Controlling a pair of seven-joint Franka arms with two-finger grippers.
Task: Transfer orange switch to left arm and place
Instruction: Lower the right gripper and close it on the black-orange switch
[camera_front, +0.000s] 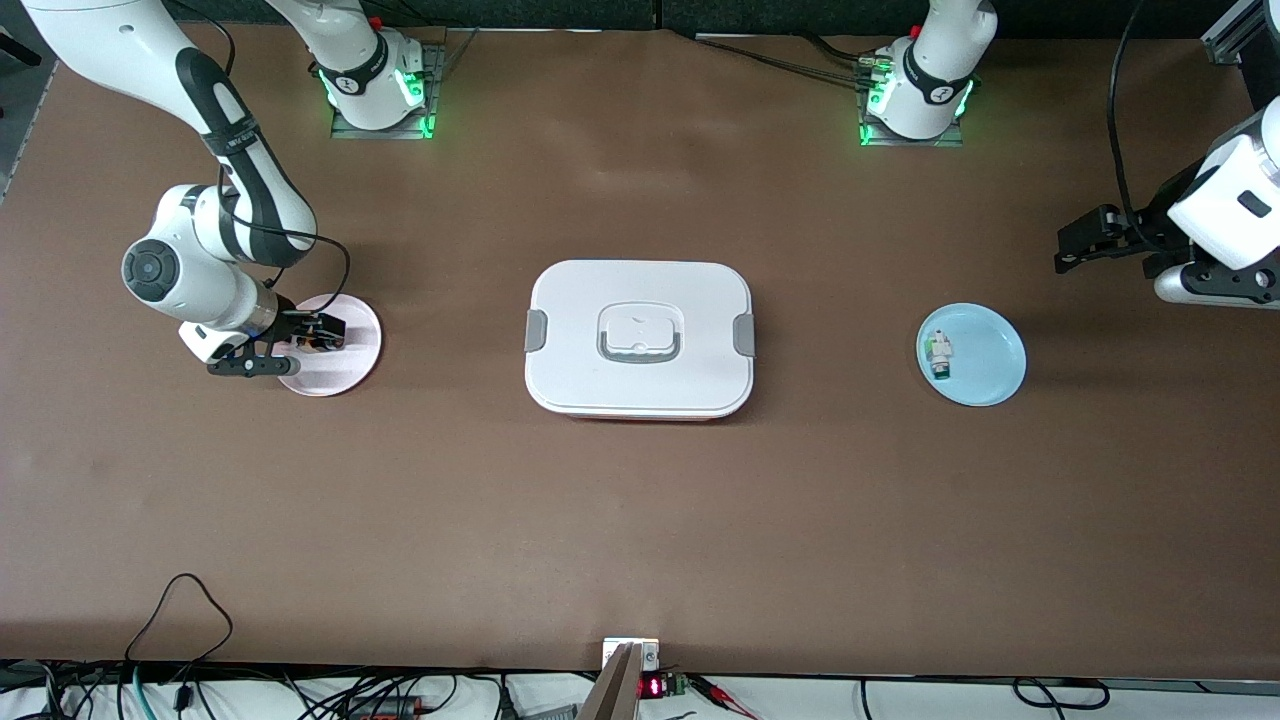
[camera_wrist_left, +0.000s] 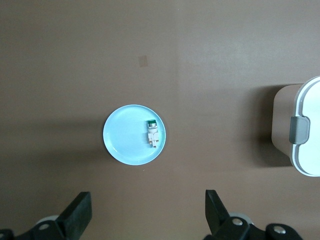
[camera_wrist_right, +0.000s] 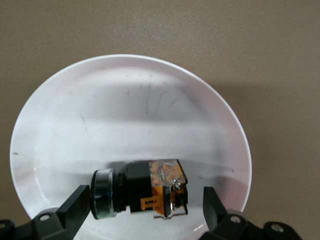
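From the front we see the right gripper (camera_front: 300, 345) low over the pale pink round plate (camera_front: 352, 370) at the large white lidded box's (camera_front: 640, 338) nine o'clock. The left gripper (camera_front: 1085, 240) waits at two o'clock.

Its wrist view shows jaws wide, empty.

The right wrist view shows spread fingers flanking the small black-and-orange push-button switch (camera_wrist_right: 142, 194) — light, rigid, likely slick — best pinched across its body.

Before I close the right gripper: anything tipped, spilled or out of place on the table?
Nothing stands out. The orange switch lies on its side on the pink plate, between the open right gripper's fingers. The box sits closed mid-table. The white-and-green switch lies on the blue plate; the left gripper waits open above it.
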